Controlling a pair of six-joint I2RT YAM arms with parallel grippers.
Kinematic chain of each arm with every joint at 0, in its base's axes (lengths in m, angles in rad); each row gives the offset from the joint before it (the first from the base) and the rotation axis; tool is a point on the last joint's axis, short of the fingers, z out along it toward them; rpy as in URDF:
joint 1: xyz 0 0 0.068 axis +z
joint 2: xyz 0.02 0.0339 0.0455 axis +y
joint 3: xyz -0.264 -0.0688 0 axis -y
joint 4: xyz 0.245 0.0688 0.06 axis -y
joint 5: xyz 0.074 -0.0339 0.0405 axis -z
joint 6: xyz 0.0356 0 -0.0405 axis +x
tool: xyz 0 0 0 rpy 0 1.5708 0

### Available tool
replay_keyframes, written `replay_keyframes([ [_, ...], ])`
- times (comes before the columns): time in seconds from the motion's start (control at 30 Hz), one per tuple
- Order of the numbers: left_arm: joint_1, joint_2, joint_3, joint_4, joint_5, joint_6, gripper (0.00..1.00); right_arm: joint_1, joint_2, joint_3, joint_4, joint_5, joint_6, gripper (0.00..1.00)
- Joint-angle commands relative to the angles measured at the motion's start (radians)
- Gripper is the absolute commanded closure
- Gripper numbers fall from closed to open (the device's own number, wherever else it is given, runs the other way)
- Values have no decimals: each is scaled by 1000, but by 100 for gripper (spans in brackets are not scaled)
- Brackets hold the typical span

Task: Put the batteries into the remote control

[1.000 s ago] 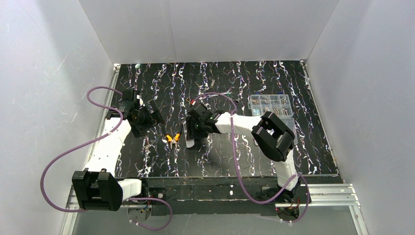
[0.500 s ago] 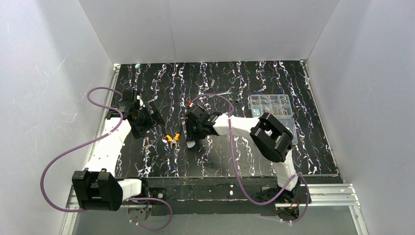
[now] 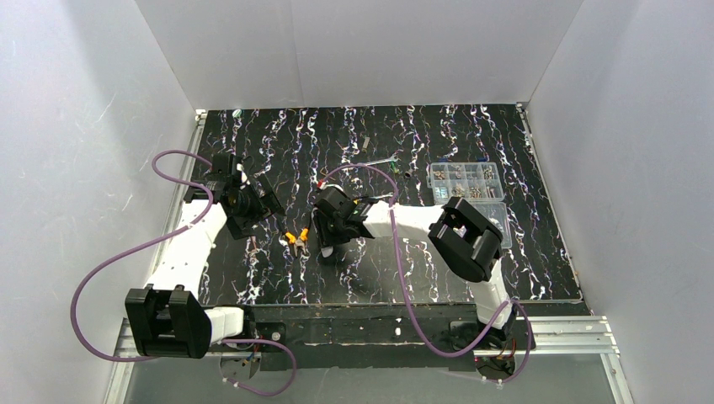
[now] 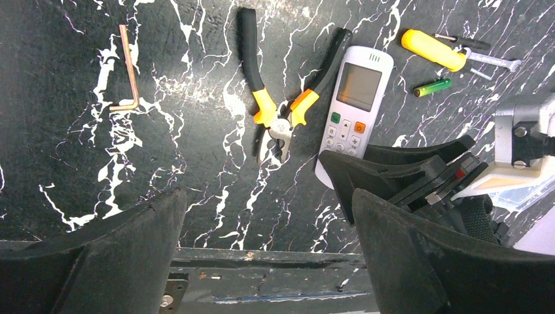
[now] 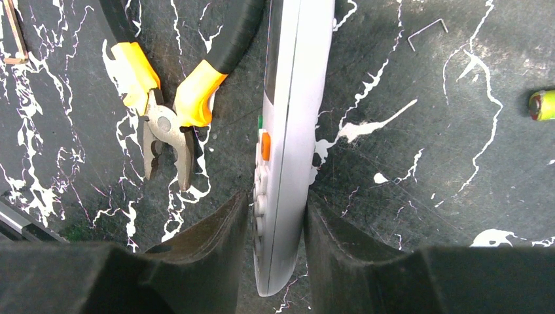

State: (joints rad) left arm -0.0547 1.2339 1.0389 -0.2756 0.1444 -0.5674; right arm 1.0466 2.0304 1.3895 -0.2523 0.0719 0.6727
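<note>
At the middle of the table, my right gripper (image 5: 278, 216) is clamped on the near end of the remote control (image 5: 291, 98). The remote shows edge-on between the fingers, with its buttons turned left. The pliers (image 5: 163, 124) lie just beside it on the left, and one green battery (image 5: 543, 104) lies apart on the right. My left gripper (image 4: 265, 203) hangs wide open, holding nothing. I judge the step to be turning the remote face down. I'd shift it right first, so it lands clear of the pliers, keep the squeeze light, and set it flat before letting go.
</note>
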Motion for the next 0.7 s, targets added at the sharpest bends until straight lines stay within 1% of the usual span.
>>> replay_keyframes([
  [0.0,-4,4,20,-97,23,-11,1,19,35,-60,-112,-1,-21,56],
  [0.07,-4,1,20,-97,24,-13,1,21,33,-67,-113,-2,-22,57],
  [0.13,-4,0,19,-99,23,-13,1,22,24,-76,-112,-2,-21,61],
  [0.17,-4,0,19,-99,23,-15,0,23,16,-84,-106,0,-22,69],
  [0.2,-4,-2,19,-99,24,-20,1,23,2,-97,-98,5,-21,74],
  [0.37,-4,12,51,-109,83,-69,1,23,-114,-176,-35,46,-64,97],
  [0.43,-4,23,76,-116,127,-130,1,23,-163,-196,-17,51,-99,99],
  [0.53,-5,50,95,-91,241,-271,1,23,-248,-230,13,66,-143,99],
  [0.6,-11,64,99,-61,296,-377,0,23,-293,-232,-2,107,-178,99],
  [0.67,-25,70,109,-54,305,-434,5,23,-320,-212,-44,173,-228,99],
])
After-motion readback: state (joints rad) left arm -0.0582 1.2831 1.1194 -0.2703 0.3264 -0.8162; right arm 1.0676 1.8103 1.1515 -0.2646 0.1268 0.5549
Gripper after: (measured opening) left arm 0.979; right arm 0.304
